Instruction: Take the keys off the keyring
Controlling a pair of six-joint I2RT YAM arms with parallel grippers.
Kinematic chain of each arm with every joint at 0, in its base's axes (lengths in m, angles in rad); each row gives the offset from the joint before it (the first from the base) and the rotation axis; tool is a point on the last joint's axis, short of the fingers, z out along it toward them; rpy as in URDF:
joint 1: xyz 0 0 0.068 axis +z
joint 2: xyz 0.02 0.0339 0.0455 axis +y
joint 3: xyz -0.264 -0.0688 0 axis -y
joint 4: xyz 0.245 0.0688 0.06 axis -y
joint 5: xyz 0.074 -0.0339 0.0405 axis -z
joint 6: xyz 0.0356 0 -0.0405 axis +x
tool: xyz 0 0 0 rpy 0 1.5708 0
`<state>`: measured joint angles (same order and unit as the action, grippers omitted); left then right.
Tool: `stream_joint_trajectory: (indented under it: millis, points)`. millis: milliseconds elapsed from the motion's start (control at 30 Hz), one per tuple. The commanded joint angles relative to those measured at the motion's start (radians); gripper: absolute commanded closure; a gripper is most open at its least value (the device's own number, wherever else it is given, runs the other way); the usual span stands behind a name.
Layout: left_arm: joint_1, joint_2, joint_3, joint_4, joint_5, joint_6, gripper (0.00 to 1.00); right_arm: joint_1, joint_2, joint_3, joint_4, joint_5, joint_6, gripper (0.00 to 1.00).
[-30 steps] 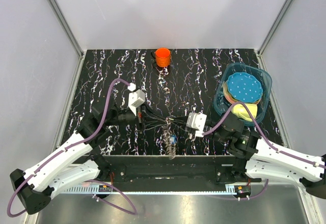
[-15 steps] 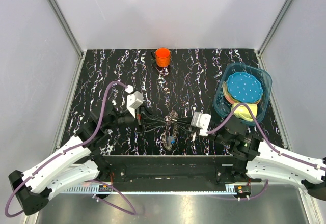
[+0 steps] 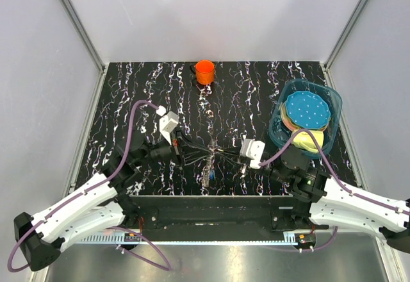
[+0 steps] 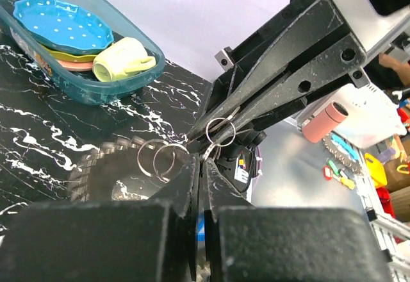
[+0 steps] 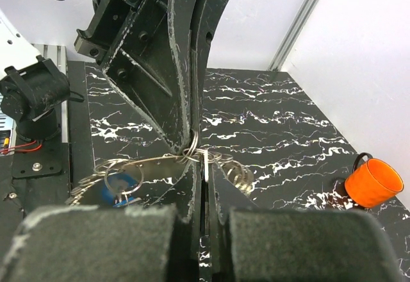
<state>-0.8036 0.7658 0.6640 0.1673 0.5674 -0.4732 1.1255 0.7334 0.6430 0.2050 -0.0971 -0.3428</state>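
Both arms reach in low from the near corners, forearms angled inward, wrists level, fingers pointing at each other over the middle of the black white-veined worktop (image 3: 256,96). Left hand (image 3: 204,148) and right hand (image 3: 224,152) meet tip to tip. Each is narrowed to a slit and pinches the thin round metal keyring (image 4: 220,131); further wire loops sit beside it in the left wrist view. The bunch of flat grey-silver metal keys (image 3: 208,166) hangs from the ring at the pinch point. From above it reads edge-on as a narrow strip, long axis running toward the near edge. Small blue piece (image 5: 122,184) sits at the low end. Cannot tell whether the bunch touches the worktop. Orange cup (image 3: 205,72) stands at the far edge, well apart.
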Motion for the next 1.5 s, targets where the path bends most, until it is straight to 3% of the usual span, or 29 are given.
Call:
stream_joint_trajectory:
  millis: [0,400,800,1467]
  points:
    - [0.003,-0.033,-0.009,0.149,-0.130,-0.094,1.00,0.000,0.006,0.010,0.031,0.005,0.040,1.00]
    - [0.001,-0.059,0.008,0.136,-0.189,-0.171,1.00,0.005,0.029,-0.005,0.050,0.031,0.057,1.00]
    - [0.003,-0.063,-0.038,0.274,-0.081,-0.222,1.00,0.005,0.035,-0.003,0.059,0.066,0.061,1.00]
    - [0.003,-0.043,-0.057,0.350,-0.015,-0.245,1.00,0.007,0.038,0.004,0.062,0.091,0.051,1.00]
